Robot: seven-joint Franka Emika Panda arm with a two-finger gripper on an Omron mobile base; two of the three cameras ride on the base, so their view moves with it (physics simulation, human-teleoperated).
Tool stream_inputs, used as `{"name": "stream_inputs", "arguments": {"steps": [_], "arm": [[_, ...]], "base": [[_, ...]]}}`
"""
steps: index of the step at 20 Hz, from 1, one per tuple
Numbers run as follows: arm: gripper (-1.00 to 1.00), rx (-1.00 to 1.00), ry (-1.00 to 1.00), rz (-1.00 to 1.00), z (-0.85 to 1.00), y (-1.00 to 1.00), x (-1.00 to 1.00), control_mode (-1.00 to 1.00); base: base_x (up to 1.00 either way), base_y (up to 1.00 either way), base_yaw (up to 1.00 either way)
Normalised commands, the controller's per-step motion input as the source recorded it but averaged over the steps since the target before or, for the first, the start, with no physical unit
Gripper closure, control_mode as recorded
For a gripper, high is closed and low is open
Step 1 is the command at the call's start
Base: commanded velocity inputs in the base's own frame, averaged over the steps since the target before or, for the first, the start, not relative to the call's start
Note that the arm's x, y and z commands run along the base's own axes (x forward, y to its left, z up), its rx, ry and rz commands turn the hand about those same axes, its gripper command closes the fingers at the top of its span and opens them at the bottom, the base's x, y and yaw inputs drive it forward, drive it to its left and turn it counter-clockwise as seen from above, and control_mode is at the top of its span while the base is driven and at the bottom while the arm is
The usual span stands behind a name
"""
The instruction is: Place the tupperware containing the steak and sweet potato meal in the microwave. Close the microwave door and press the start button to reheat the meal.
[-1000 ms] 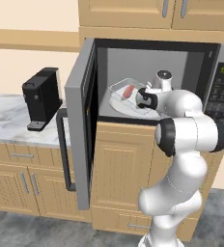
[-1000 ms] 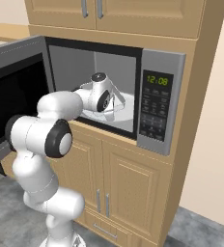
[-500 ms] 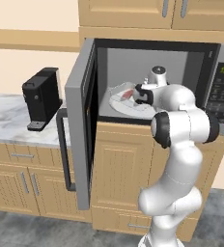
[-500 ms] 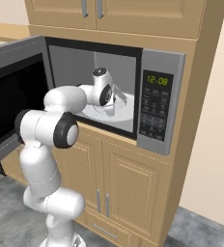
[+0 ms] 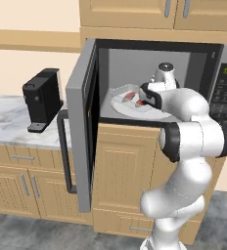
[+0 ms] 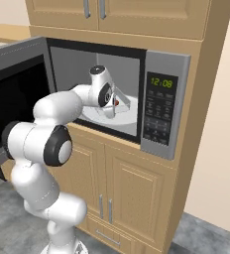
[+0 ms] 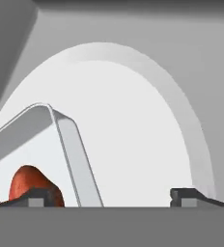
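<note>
Tray set down in the microwave (image 5: 203, 73).
My gripper (image 7: 114, 195) stands wide, jaws astride the tupperware (image 7: 68, 140) rim, gripping nothing; it rests on the plate (image 7: 133, 120), steak (image 5: 130, 96) and sweet potato (image 7: 29, 182) inside.

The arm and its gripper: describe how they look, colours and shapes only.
The arm is glossy white, built of fat rounded segments, with dark grey-black bands and round caps at its joints. No cables or markings show. The gripper ends in two small dark, blocky finger tips, each with a lighter grey pad face.
</note>
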Motion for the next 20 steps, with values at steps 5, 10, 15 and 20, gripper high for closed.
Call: {"name": "stream_inputs", "arguments": {"steps": [5, 10, 15, 20], "arm": [[-1.00, 0.00, -0.15, 0.02, 0.49, -0.01, -1.00, -1.00], [-1.00, -0.06, -0.16, 0.10, 0.47, 0.00, -1.00, -1.00], [-1.00, -0.33, -0.05, 0.30, 0.13, 0.00, -1.00, -1.00], [-1.00, -0.49, 0.00, 0.43, 0.18, 0.01, -0.95, -1.00]], "base": [[0.00, 0.00, 0.00], [0.00, 0.00, 0.00], [0.00, 0.00, 0.00], [0.00, 0.00, 0.00]]}}
